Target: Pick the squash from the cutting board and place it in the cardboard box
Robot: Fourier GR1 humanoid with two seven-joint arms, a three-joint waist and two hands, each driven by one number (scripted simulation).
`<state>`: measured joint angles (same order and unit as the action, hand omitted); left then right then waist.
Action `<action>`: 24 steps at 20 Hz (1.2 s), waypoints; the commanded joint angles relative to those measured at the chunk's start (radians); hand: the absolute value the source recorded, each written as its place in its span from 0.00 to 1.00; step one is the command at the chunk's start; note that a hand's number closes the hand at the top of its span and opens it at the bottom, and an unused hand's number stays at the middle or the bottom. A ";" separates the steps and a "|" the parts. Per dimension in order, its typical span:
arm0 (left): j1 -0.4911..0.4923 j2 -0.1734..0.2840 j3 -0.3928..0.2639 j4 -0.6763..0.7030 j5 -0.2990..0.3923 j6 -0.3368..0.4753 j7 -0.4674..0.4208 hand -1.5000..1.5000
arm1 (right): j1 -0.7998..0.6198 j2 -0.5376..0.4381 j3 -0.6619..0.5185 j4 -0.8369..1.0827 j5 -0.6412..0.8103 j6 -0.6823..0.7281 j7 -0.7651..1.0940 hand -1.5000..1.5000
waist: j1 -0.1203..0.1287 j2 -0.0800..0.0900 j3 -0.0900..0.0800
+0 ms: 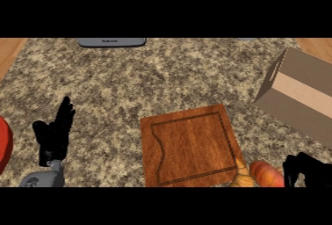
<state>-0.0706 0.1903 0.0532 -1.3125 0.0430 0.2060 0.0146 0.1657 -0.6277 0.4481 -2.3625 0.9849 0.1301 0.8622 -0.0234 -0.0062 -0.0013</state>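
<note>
At the far left edge we see only a sliver of a red rounded thing (pixel 3 143), cut off by the border, so we cannot say what it is. Just right of it stands the left hand (pixel 55 132), black, its fingers straight and pointing up, holding nothing; a short piece of its grey forearm (pixel 42 179) shows at the lower edge. It rests above the table (pixel 156 79), whose top is a speckled, granite-like stone in tan and brown. Strips of bare wood show past the stone at the upper left and upper right corners.

At the top edge a flat grey object (pixel 111 42) with rounded corners is half cut off (its small lettering is too fine for us to read).

In the middle lies the cutting board (pixel 191 147), reddish-brown wood with visible grain and a routed groove running just inside its border; it sits turned at an angle, and its top is bare.

The squash (pixel 259 175) lies off the board's lower right corner, touching or just beside it: one of two separate things, a tan, ribbed one next to a smooth orange one, cut off at the bottom so its full shape is hidden. Just right of it is the right hand (pixel 304 169), a dark mass, mostly cut off; whether its fingers are spread or curled we cannot tell.

At the upper right stands the cardboard box (pixel 298 94), plain brown with a paler tape strip, running out of view.
</note>
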 commanded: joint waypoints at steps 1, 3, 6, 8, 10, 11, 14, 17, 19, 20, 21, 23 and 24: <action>0.006 0.008 0.001 -0.030 0.002 -0.005 0.021 0.50 | 0.011 -0.040 -0.174 -0.236 -0.155 0.064 0.020 1.00 | 0.006 0.002 0.001; -0.005 -0.013 -0.013 -0.011 -0.022 0.023 0.017 0.50 | -0.008 -0.068 -0.249 -0.258 -0.186 0.128 0.025 1.00 | -0.001 0.002 0.000; -0.006 -0.001 -0.006 -0.007 -0.024 0.015 0.011 0.50 | -0.075 -0.058 -0.362 -0.176 -0.243 0.135 -0.038 1.00 | 0.004 0.003 0.001; 0.016 -0.022 -0.013 0.009 -0.019 0.007 -0.030 0.50 | -0.058 -0.043 -0.416 -0.170 -0.238 0.113 -0.071 1.00 | -0.006 0.001 0.001; -0.007 -0.004 -0.004 -0.036 -0.012 0.010 0.027 0.50 | -0.088 -0.023 -0.497 -0.095 -0.279 0.100 -0.122 1.00 | 0.001 0.001 0.002; -0.009 -0.025 -0.016 -0.002 -0.022 0.017 0.006 0.50 | -0.162 -0.021 -0.545 -0.012 -0.313 0.109 -0.150 1.00 | 0.011 0.005 0.002; -0.001 0.018 0.007 -0.032 0.008 -0.033 0.016 0.50 | -0.223 -0.033 -0.664 0.106 -0.417 0.146 -0.221 1.00 | 0.018 0.005 0.002; 0.030 0.010 -0.005 -0.074 0.002 -0.027 0.046 0.50 | -0.220 -0.062 -0.803 0.259 -0.513 0.134 -0.370 1.00 | 0.023 0.004 0.002; 0.007 -0.053 -0.040 -0.032 -0.052 0.042 0.000 0.50 | -0.236 -0.052 -0.827 0.427 -0.515 0.075 -0.501 1.00 | 0.025 0.008 0.003; -0.029 -0.010 -0.003 -0.015 -0.015 -0.007 0.017 0.50 | -0.328 -0.079 -0.824 0.475 -0.544 0.112 -0.480 1.00 | 0.032 0.009 0.002; 0.000 0.002 -0.012 -0.037 -0.015 -0.027 0.022 0.50 | -0.315 -0.080 -0.834 0.575 -0.513 0.063 -0.583 1.00 | 0.037 0.010 0.003; -0.016 -0.058 -0.044 -0.017 -0.049 0.026 0.013 0.50 | -0.370 -0.109 -0.819 0.712 -0.483 0.063 -0.646 1.00 | 0.039 0.011 0.002; 0.010 -0.031 -0.035 -0.085 -0.038 0.014 0.072 0.50 | -0.329 -0.091 -0.820 0.750 -0.453 0.029 -0.716 1.00 | 0.037 0.009 0.003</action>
<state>-0.0755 0.1603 0.0261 -1.3541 0.0104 0.2173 0.0496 -0.1284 -0.7016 -0.3403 -1.8251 0.5232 0.1988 0.3125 0.0069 0.0021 0.0007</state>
